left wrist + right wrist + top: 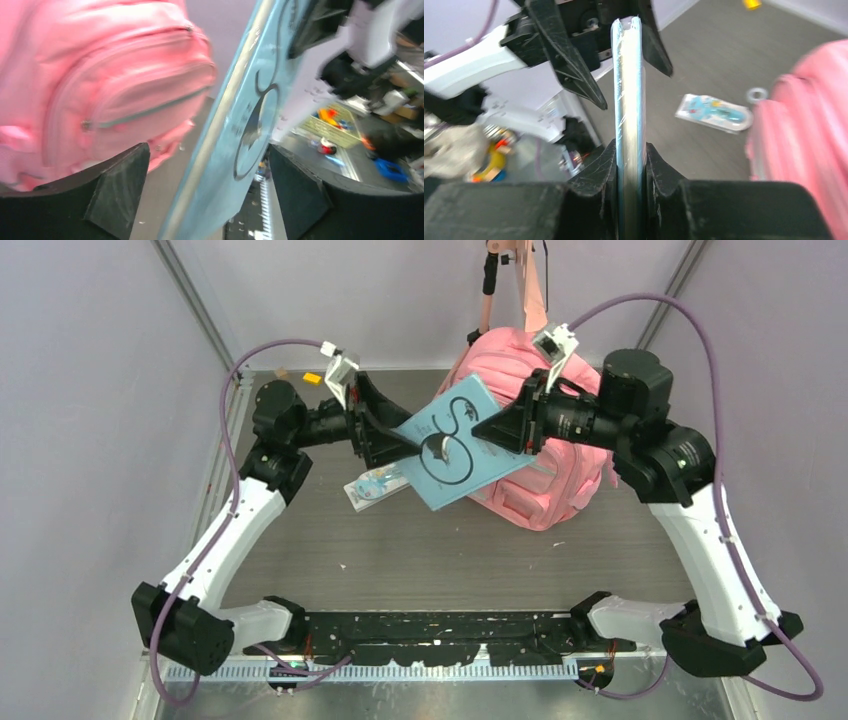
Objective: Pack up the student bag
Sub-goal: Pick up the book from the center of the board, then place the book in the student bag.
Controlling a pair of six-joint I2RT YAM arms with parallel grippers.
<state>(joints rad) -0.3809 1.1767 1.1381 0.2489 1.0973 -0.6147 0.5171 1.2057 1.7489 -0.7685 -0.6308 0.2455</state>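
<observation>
A light blue book (455,440) with a dark swirl on its cover hangs tilted in the air between both arms, in front of the pink student bag (545,480). My right gripper (490,430) is shut on the book's right edge; the right wrist view has the book (628,90) edge-on, pinched between my pads (659,172). My left gripper (405,445) stands open around the book's left edge, and the book (235,145) passes between its spread fingers (117,187) without touching them. The student bag (100,85) fills the left of that view, its front pocket zipped.
A blister pack (378,486) with a blue item lies on the grey table (400,560) under the book, also seen as the pack (714,112). A small yellow piece (312,379) and a small ring (755,93) sit nearby. The bag's strap hangs from a stand (495,270) at the back.
</observation>
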